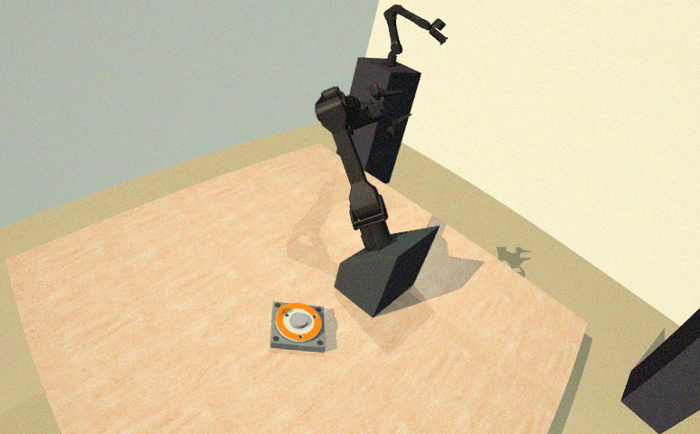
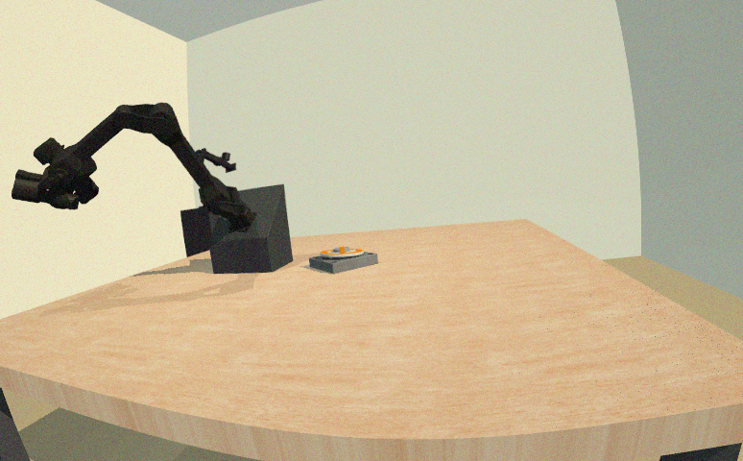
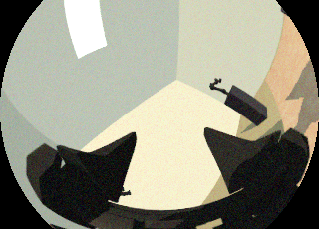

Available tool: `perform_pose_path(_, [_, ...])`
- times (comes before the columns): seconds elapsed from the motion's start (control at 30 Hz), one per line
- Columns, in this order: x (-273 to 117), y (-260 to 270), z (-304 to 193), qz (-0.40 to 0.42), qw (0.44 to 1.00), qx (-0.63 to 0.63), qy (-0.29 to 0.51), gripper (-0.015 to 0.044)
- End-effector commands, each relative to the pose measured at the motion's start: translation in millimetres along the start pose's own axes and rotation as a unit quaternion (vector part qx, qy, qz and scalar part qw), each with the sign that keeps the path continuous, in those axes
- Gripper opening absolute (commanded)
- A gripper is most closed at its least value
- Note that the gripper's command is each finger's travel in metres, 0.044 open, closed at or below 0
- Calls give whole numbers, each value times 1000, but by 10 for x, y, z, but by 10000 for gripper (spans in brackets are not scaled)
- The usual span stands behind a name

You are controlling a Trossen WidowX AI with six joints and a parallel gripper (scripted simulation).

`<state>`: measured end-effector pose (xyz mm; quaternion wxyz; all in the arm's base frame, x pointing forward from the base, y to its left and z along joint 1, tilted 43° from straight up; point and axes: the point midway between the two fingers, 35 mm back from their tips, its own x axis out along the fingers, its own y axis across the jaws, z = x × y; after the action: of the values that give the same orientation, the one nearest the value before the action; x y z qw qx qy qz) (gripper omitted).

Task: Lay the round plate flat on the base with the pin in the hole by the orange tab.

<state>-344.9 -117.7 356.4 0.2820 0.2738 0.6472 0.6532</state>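
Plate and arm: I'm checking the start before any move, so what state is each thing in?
Round plate: on the grey base, one side riding up in the exterior view, untouched.
Base: flat on the table.
Post: through the plate's centre.
Gripper: jaws wide open, holding nothing, far from the plate, pointing at the wall.

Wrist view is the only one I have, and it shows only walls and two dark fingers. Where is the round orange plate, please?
Observer: The round orange plate sits on a grey square base on the wooden table, beside the arm's dark pedestal.
Operator: Is the claw near it?
Observer: No. The claw hangs high on the pedestal's opposite side, open and holding nothing.
Operator: Is the plate flat?
Observer: From the exterior view its rim shows above the base top; any tilt is too small to judge.
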Motion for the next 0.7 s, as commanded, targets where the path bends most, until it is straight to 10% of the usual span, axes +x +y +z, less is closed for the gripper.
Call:
perform_pose_path(0.0, [3,-6,-10,-2,1000,-4,2,374])
perform_pose_path(0.47, [-1700,-338,-400,-4,924,-234,303,6])
perform_pose_path(0.67, [-2470,-478,-333,26,859,-291,419,0])
